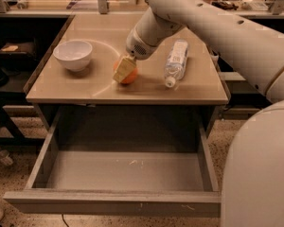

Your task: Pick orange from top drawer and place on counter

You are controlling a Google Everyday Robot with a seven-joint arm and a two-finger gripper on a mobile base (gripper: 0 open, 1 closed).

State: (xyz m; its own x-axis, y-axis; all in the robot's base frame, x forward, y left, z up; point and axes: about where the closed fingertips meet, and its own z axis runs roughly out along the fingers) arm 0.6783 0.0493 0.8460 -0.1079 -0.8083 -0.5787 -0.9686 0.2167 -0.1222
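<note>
The orange (131,75) sits on the beige counter (75,88), near the middle and close to the front edge. My gripper (124,70) reaches down from the upper right and is opening at the orange; one pale finger (123,67) covers its front left side, and the other is hidden behind the fruit. The orange appears to rest on the counter surface. The top drawer (113,203) is pulled fully open below the counter, and its grey floor holds nothing I can see.
A white bowl (73,54) stands on the counter's left part. A clear plastic bottle (175,62) lies on its side to the right of the orange. My arm and body fill the right side of the view. Dark shelving stands to the left.
</note>
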